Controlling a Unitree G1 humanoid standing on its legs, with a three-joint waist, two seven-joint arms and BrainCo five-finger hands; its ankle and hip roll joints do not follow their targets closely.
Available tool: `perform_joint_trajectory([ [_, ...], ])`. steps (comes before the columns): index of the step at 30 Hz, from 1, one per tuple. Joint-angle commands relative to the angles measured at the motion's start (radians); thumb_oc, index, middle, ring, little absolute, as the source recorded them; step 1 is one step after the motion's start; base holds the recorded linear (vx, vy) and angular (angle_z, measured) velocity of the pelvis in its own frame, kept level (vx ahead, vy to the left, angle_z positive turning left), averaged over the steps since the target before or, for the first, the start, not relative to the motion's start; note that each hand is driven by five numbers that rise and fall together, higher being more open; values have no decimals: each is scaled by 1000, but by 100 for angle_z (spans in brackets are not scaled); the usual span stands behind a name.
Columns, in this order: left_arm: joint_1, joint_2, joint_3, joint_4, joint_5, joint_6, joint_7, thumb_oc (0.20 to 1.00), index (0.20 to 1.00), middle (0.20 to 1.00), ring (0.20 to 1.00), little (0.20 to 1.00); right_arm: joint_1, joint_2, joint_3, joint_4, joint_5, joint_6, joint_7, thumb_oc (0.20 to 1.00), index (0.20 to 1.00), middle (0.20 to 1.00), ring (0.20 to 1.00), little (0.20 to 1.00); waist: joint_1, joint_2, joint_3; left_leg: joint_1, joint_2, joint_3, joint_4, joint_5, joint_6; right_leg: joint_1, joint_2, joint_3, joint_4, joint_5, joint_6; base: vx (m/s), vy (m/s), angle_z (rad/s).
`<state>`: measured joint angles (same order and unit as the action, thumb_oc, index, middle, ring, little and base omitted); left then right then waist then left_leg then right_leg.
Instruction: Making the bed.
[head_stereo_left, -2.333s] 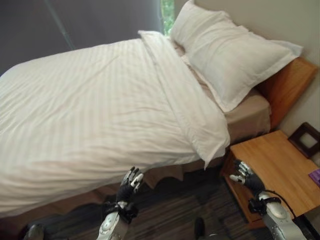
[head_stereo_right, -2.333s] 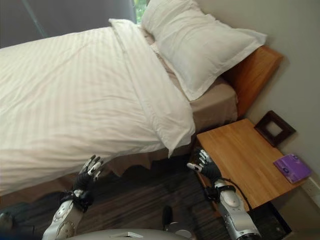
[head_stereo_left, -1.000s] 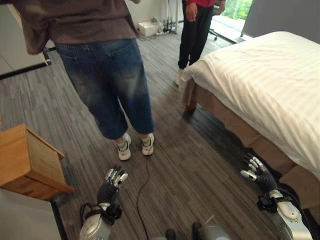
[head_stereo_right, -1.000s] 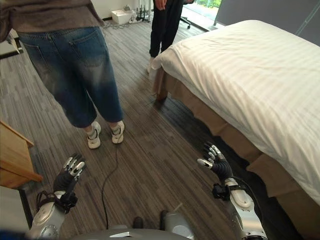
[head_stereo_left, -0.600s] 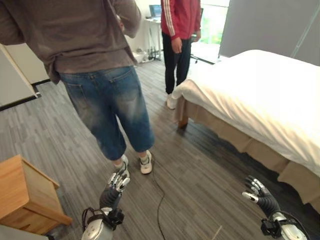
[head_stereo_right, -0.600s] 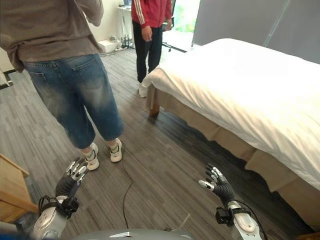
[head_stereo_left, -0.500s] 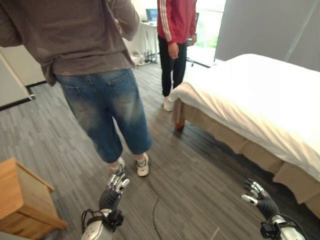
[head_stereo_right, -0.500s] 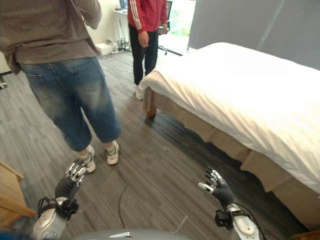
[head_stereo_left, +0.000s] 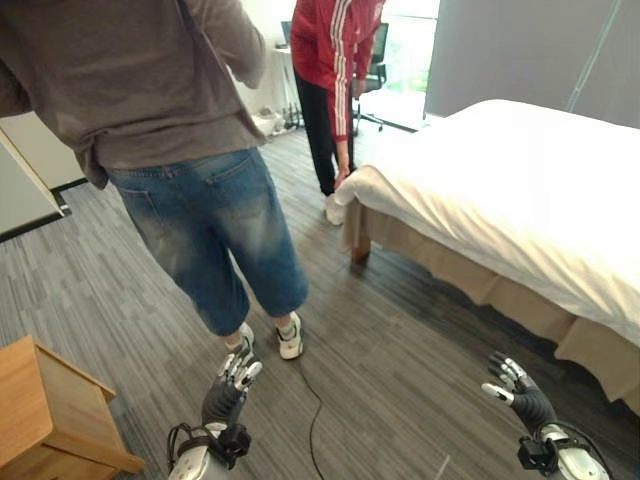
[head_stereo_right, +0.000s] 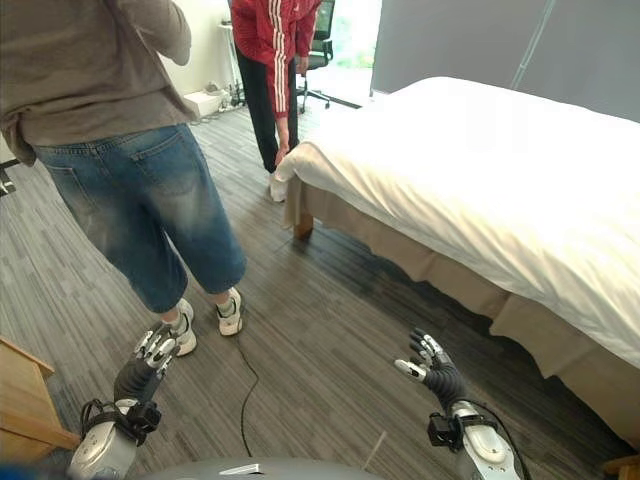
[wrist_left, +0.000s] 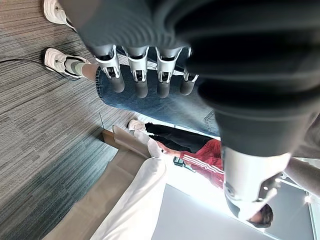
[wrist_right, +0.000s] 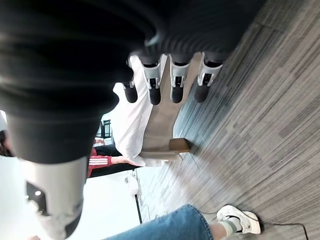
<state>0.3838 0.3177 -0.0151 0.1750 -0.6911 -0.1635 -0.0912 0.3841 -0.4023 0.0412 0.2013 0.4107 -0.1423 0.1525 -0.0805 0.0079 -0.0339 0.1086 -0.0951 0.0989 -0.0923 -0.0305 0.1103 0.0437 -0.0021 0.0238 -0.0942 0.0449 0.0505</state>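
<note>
Wooden nightstand (head_stereo_left: 45, 415) at far left on the grey plank floor (head_stereo_left: 400, 360). Left hand (head_stereo_left: 228, 388) raised low, fingers straight, holding nothing. Just beyond, person in jeans (head_stereo_left: 205, 230), back turned. Farther off, person in red jacket (head_stereo_left: 335, 60) bending to the bed's corner. Right hand (head_stereo_right: 432, 372) open, empty. White-covered bed (head_stereo_right: 500, 190) at right, well apart from both hands.

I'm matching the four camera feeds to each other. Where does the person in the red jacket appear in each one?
Left eye view: upper middle, person in the red jacket bending to the bed's foot corner.
Right eye view: top, left of centre.
Left wrist view: lower middle, past the fingers.
Right wrist view: at the left edge.
Shared landmark: the white duvet corner at that person's hand.
</note>
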Motion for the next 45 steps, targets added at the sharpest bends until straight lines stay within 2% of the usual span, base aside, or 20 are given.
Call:
perform_joint_trajectory([
  [1,-55,4,19,-20,20,-41,-20,1000,1000,1000,1000,1000,-60,-33,-29,-2,6,-57,-4,1000,1000,1000,1000,1000,-24,-21,-20,-2,36,3,5,-72,-30,1,40,4,7,-41,-10,0,0,0],
  [35,-49,-5,-5,-17,10,-36,-20,1000,1000,1000,1000,1000,-39,-37,-25,-10,-1,-64,6,1000,1000,1000,1000,1000,-35,-19,-16,31,45,7,5,-88,-30,34,44,21,7,-56,-13,0,0,0],
  [36,-393,29,-3,-172,244,4,206,1000,1000,1000,1000,1000,-298,-3,-227,-360,17,-51,-312,1000,1000,1000,1000,1000,5,-15,33,1,60,223,5,-28,-74,41,24,-200,7,-109,-1,0,0,0],
  [45,-389,26,24,-166,245,-5,232,1000,1000,1000,1000,1000,-308,5,-225,-346,36,-57,-319,1000,1000,1000,1000,1000,7,-16,32,3,61,220,5,-28,-74,44,25,-198,7,-108,-2,0,-2,-6],
])
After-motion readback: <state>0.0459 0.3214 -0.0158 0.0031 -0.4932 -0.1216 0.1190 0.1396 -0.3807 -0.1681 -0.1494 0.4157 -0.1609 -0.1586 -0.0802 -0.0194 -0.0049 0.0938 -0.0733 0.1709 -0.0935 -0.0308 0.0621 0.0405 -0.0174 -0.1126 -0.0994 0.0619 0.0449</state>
